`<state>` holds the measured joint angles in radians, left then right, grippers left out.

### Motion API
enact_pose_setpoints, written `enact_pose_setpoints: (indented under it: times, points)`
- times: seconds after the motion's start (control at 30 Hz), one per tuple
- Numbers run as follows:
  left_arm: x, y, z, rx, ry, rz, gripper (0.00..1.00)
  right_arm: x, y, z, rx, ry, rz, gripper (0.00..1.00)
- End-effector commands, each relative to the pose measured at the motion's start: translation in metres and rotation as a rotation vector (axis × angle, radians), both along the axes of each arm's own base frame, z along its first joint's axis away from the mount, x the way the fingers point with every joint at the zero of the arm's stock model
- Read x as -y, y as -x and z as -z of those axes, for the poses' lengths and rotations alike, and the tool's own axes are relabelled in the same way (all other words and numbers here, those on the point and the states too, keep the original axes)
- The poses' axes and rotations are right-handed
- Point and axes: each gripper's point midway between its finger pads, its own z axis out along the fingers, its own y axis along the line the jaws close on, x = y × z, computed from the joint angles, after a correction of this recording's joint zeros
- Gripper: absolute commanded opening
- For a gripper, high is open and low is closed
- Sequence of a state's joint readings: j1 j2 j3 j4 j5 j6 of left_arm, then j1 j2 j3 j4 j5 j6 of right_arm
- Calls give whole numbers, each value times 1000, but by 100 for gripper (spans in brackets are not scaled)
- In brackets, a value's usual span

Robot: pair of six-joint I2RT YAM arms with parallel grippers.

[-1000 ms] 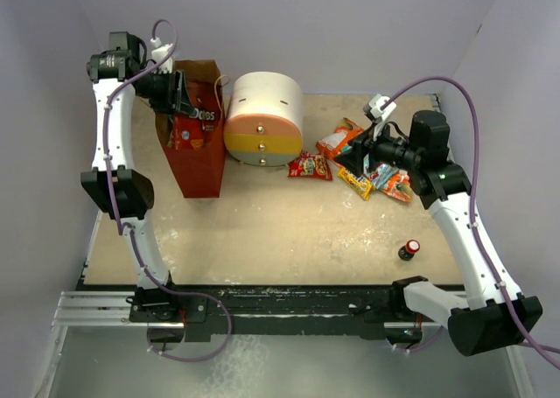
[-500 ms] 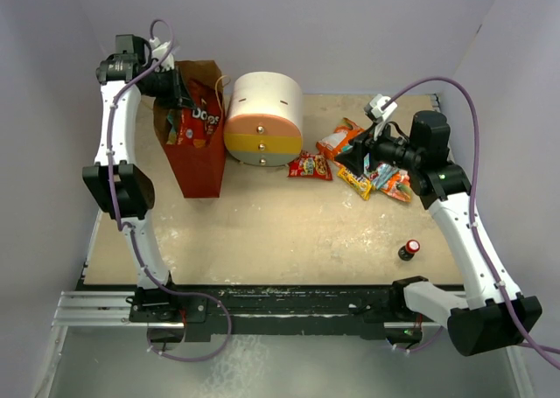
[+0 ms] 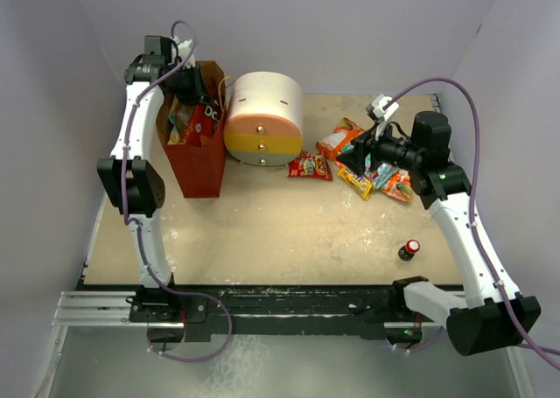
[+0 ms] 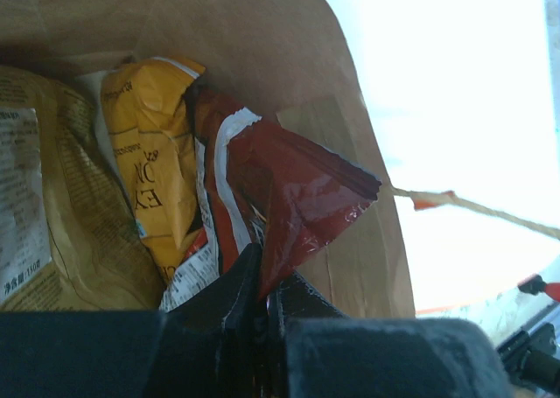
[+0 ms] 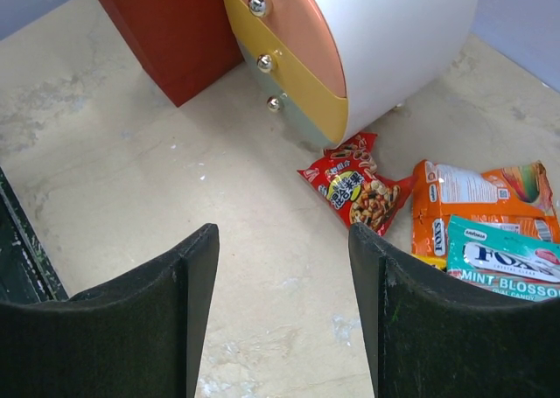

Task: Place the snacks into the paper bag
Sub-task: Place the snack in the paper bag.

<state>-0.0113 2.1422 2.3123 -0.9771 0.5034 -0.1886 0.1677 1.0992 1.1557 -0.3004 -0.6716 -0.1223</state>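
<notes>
My left gripper (image 3: 194, 90) is over the mouth of the brown and red paper bag (image 3: 198, 162) and is shut on the red Doritos bag (image 4: 289, 184), which hangs inside the paper bag (image 4: 350, 153) beside a yellow chip bag (image 4: 149, 162) and a tan one (image 4: 52, 214). My right gripper (image 5: 280, 258) is open and empty above the table, near a small red packet (image 5: 357, 188), an orange packet (image 5: 477, 201) and a teal packet (image 5: 512, 262). These packets (image 3: 372, 175) lie right of the drawer unit.
The round cream, orange and yellow drawer unit (image 3: 262, 118) stands just right of the paper bag. A small dark bottle with a red cap (image 3: 409, 249) stands at the front right. Walls close in the left, back and right.
My left gripper has swung right and back with the Doritos bag, lowering it further into the paper bag. The right arm has not moved.
</notes>
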Motion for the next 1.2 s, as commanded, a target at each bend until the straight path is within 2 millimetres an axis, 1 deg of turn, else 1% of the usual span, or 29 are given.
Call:
enact_pose_setpoints:
  times: [0.0,0.1,0.33,0.43,0.47,0.5,0.6,0.73,0.8,0.93,0.97,1.03,1.17]
  points:
    - [-13,-28,11,51,-49,-71,13,0,-1,-12,46,-19,-5,64]
    - [-15,-34,18,60,-81,-79,15,-1,-2,-12,44,-22,-9,64]
    - [-1,-32,37,48,-127,-52,24,-3,-2,-10,37,-26,-17,64]
    - [0,-31,39,49,-126,-46,26,-3,-1,-9,37,-28,-18,64]
    - [2,-31,36,57,-120,-37,27,-3,-1,-9,38,-28,-19,64]
    - [5,-30,19,102,-103,-24,30,-3,-1,-9,39,-30,-21,64]
    - [6,-30,-6,179,-96,-23,37,-3,0,-10,41,-31,-23,64]
    - [4,-24,-27,237,-120,-5,55,-1,-1,-7,55,-15,-17,64]
    - [1,-19,-37,270,-142,8,62,2,-2,-6,65,-1,-1,64]
    - [-2,-5,-56,335,-180,36,76,7,-4,-5,65,24,27,64]
    - [-3,0,-63,355,-188,39,79,9,-5,-4,61,29,37,64]
    - [-7,8,-71,378,-206,45,82,12,-8,0,45,47,54,64]
    - [-20,19,-82,409,-232,37,84,22,-17,12,21,98,114,64]
